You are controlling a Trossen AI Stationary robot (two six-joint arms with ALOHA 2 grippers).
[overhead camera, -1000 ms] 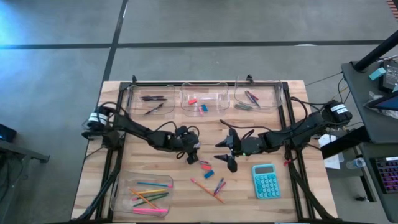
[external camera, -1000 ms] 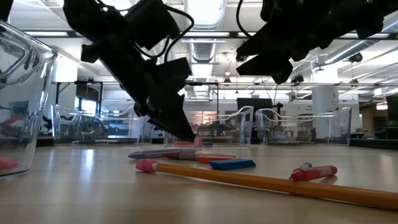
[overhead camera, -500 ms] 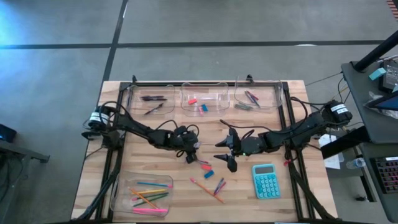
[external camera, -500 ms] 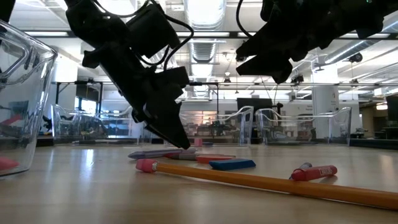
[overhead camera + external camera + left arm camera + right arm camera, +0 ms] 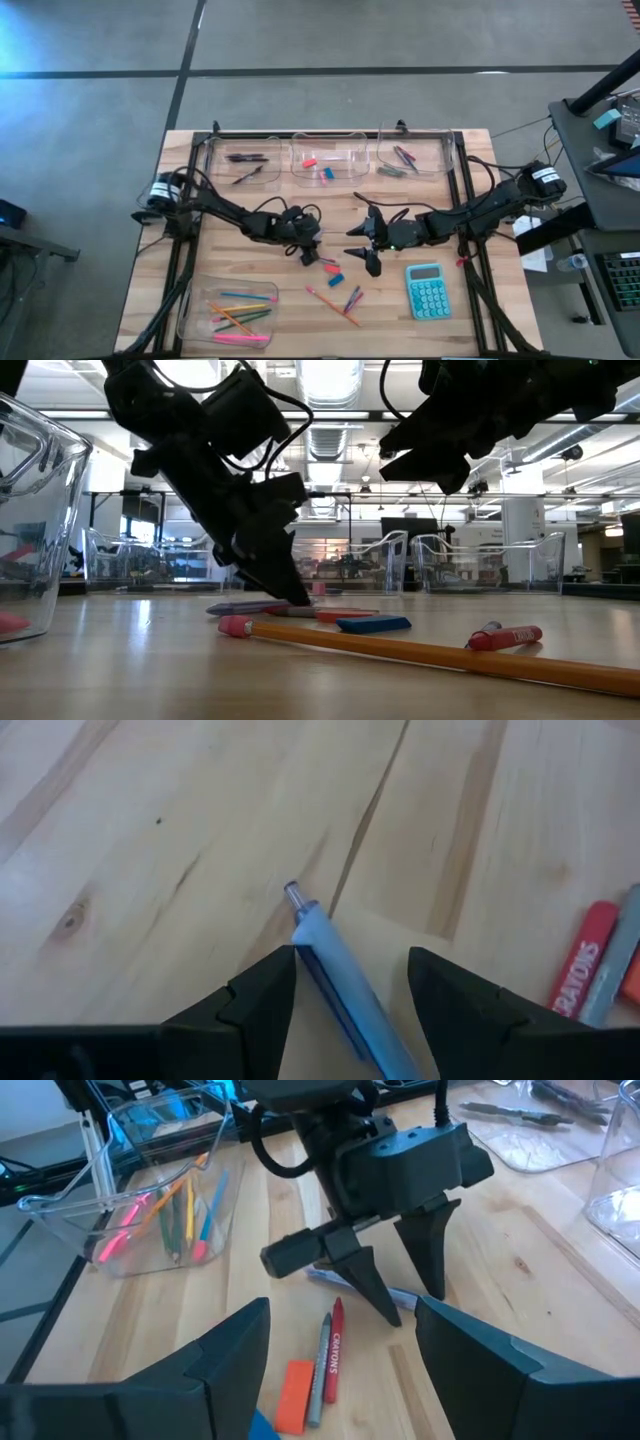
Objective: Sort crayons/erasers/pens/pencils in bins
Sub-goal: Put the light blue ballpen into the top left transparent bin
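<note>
- While the left gripper (image 5: 345, 985) is held low over the middle of the table (image 5: 250, 205), its fingers are partly open on either side of a light blue pen (image 5: 345, 985) lying flat on the wood; nothing is gripped yet.
- That pen is seen in the right wrist view between the two dark fingertips, just beyond the loose pile: a red crayon (image 5: 334, 1348), a grey crayon (image 5: 319, 1365) and an orange eraser (image 5: 294, 1396).
- The right gripper (image 5: 364, 248) is held above the table just right of the pile, jaws partly spread and empty.
- Bins: three are lined along the far edge, the pen bin (image 5: 243, 160) at far left, an eraser bin (image 5: 325, 160) in the middle, a crayon bin (image 5: 412, 155) at right; a pencil bin (image 5: 228, 312) sits near left.
- For a clean pick, the fingers should be lowered until the tips nearly touch the wood, the pen kept centred between them.
- Closing is best done across the barrel's mid-length, so it is judged less likely to swing or roll out.
- Risk judged: nearby crayons could be nudged if the approach drifts right.
</note>
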